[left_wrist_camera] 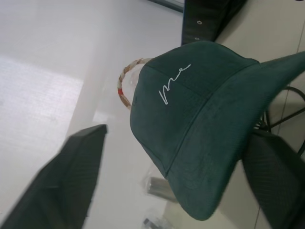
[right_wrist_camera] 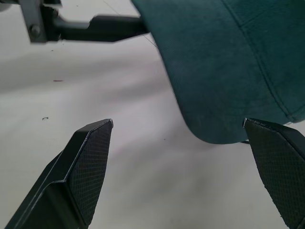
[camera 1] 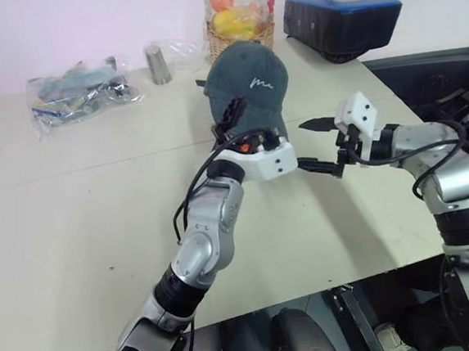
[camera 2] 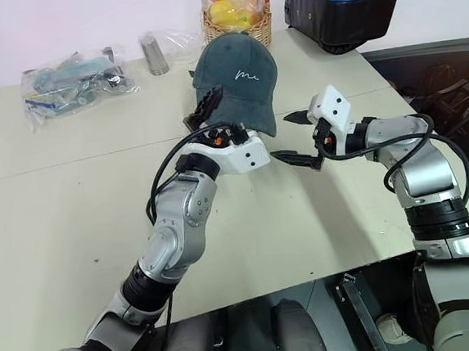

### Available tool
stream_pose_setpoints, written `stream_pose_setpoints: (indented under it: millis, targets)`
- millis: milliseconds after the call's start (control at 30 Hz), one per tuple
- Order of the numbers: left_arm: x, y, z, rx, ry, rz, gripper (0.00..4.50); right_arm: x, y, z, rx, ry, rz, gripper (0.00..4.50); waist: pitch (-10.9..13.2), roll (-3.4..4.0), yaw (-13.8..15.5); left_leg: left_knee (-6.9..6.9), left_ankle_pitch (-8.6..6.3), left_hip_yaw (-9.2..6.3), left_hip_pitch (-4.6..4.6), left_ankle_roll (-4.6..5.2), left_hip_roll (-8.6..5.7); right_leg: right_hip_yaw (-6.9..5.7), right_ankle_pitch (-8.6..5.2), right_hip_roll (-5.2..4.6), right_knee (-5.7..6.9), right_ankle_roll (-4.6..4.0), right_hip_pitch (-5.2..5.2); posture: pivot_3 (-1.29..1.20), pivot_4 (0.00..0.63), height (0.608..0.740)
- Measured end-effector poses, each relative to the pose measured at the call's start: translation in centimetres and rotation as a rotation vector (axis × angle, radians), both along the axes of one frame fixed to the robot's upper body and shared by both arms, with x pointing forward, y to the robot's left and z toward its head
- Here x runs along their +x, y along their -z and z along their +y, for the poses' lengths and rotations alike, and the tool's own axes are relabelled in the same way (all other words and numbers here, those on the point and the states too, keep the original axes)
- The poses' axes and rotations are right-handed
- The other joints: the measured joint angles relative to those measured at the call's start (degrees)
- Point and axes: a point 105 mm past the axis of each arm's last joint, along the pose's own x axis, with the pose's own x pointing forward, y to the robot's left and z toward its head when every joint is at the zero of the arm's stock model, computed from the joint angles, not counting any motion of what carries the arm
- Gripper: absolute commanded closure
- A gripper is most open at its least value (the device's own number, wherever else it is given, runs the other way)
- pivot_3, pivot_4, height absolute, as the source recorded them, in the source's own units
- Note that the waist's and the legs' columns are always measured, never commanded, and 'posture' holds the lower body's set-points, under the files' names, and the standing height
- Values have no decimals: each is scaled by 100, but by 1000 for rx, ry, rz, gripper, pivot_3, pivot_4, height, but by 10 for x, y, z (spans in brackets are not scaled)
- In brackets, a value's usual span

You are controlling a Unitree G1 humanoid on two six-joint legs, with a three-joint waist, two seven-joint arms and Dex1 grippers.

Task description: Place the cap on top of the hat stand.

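Note:
The dark teal cap [camera 1: 251,79] with white script on its front sits raised above the table, brim tilted down toward me. The hat stand is almost wholly hidden under it; thin black wires [left_wrist_camera: 282,110] show beneath the brim. My left gripper [camera 1: 251,129] is open at the cap's near left side, its fingers [left_wrist_camera: 71,167] spread wide and apart from the fabric. To the cap's right, my right gripper [camera 1: 318,145] is open too, fingers [right_wrist_camera: 86,162] wide, the brim's edge [right_wrist_camera: 214,129] just ahead of them.
A wicker basket of fruit [camera 1: 239,23] stands right behind the cap. A metal cup [camera 1: 157,65] and a clear bag of items [camera 1: 75,87] lie at the back left. A black and blue case [camera 1: 340,20] sits at the back right.

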Motion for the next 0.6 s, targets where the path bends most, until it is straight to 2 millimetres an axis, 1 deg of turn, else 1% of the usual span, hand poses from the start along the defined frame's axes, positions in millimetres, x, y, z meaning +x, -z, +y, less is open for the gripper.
stream_pose_setpoints:
  millis: [200,300,400,467,600]
  targets:
    - [-11,-2,-7,-39,156,81,68,2,-4,1,-4,-5,-14,0,0,0,2,0,0,0,0,0,0,0,0,-1,-1,0,0,0,150,740]
    - [-15,-3,-11,-84,235,148,68,3,-5,1,-2,-6,-13,0,0,0,0,0,0,0,0,0,0,-1,0,-1,-1,0,1,0,150,740]
    - [-17,-10,-14,-158,303,211,68,5,-5,0,-1,-5,-17,0,0,0,0,1,0,0,0,0,0,-1,0,0,-1,0,1,0,150,740]
    - [-17,-15,-16,-163,328,235,68,5,-5,-1,-3,-6,-18,0,0,0,-4,1,0,0,0,0,0,-1,0,2,-1,0,1,0,150,740]
    - [-27,-19,-19,-220,438,320,68,5,-4,-1,-8,-8,-18,0,0,0,-11,1,0,0,1,0,2,-1,0,2,-1,0,1,0,150,740]
